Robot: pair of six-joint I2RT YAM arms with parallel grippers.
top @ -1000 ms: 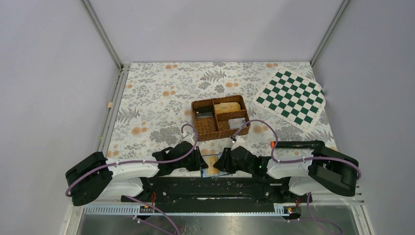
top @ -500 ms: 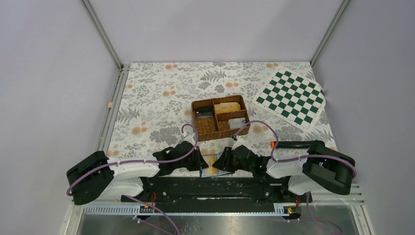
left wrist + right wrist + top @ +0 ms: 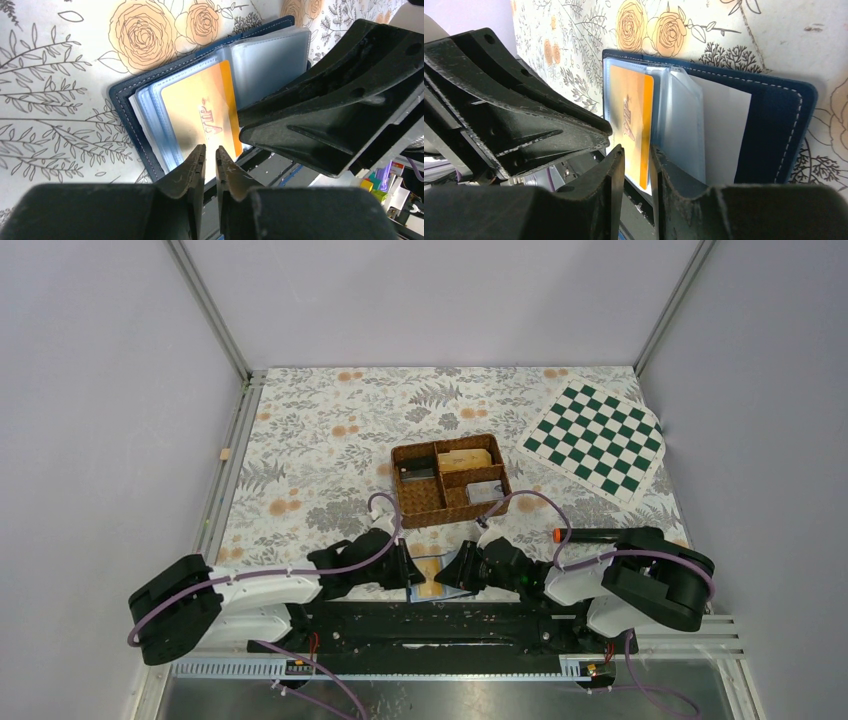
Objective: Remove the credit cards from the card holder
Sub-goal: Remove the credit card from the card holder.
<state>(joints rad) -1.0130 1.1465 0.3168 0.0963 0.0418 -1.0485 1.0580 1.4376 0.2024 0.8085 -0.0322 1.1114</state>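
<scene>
The card holder [image 3: 430,576] lies open at the table's near edge, navy outside [image 3: 769,130], with clear light-blue sleeves [image 3: 270,60]. A yellow card with an orange stripe [image 3: 205,115] sits in the front sleeve and also shows in the right wrist view [image 3: 630,112]. My left gripper [image 3: 210,150] is over the card's near edge, its jaws shut to a thin slit and nothing visibly between them. My right gripper [image 3: 636,152] faces it from the other side, its jaws a narrow gap apart at the card's orange stripe. In the top view the two grippers, left [image 3: 408,573] and right [image 3: 450,573], flank the holder.
A brown wicker three-compartment tray [image 3: 420,508] with items in it stands just beyond the holder. A green-and-white checkered board [image 3: 597,440] lies at the back right. A dark pen with an orange tip [image 3: 585,535] lies by the right arm. The black rail runs along the near edge.
Both grippers have stayed almost in place by the card holder. The holder has not visibly moved.
</scene>
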